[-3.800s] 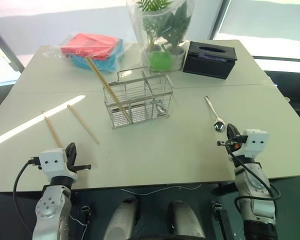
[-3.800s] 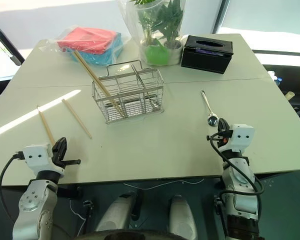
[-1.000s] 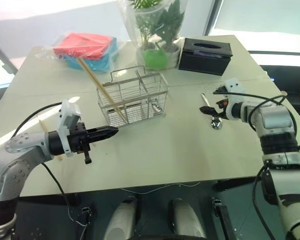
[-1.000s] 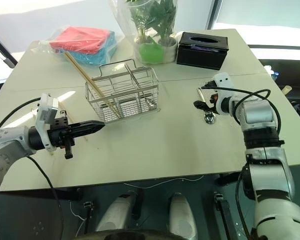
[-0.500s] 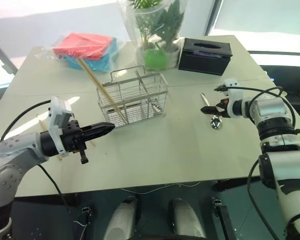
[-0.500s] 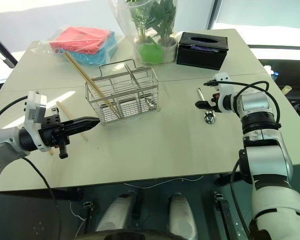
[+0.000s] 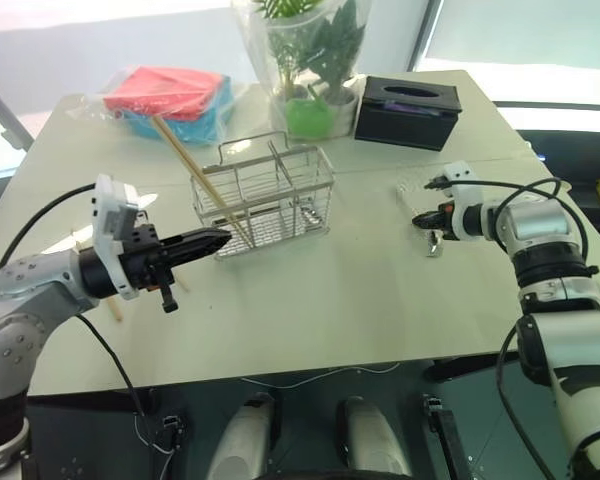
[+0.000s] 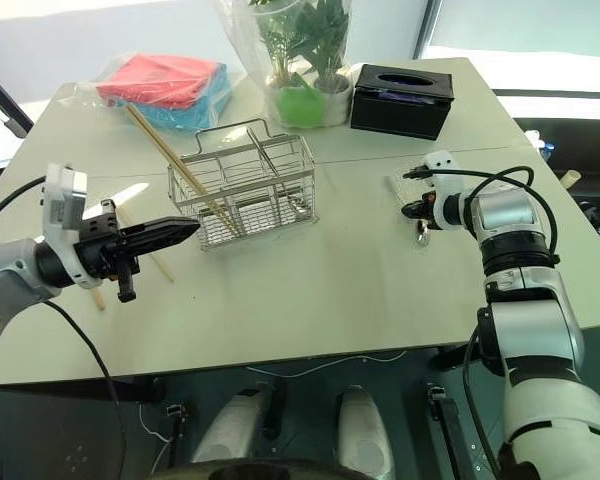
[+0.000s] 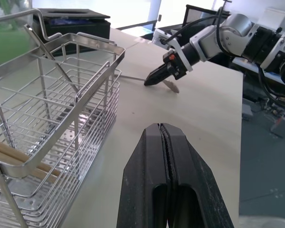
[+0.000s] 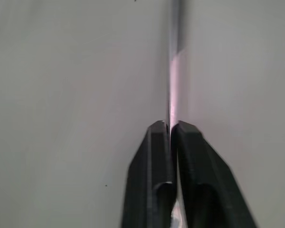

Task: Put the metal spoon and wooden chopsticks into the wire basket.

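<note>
Here, in the head views, the right end effector [image 7: 424, 219] sits low on the counter [image 7: 380, 290], pinched shut on the handle of the metal spoon [image 7: 432, 240], whose bowl lies just below the fingertips, well to the right of the wire basket [image 7: 265, 198]. Two of the wooden chopsticks [image 7: 195, 177] already lean in the basket's left compartment, their tops sticking out toward the red and blue bag [image 7: 175, 95]; other sticks lie on the counter behind the left arm, partly hidden. The left end effector [image 7: 212, 240] hovers just left of the basket, fingers pressed together and holding nothing. The left wrist view confirms this: its two black fingers [image 9: 154, 161] meet with no gap, the basket's wire wall stands beside them with chopsticks lying low inside, and across the counter the right end effector touches the spoon. The right wrist view shows its fingers [image 10: 156, 156] clamped on the thin shiny handle, which runs on ahead over the bare counter. The step in hand looks like the spoon pickup; next it would need lifting clear, carrying left over the basket and lowering into a compartment before release, and the thin handle could slip or swivel in the pinch.
</note>
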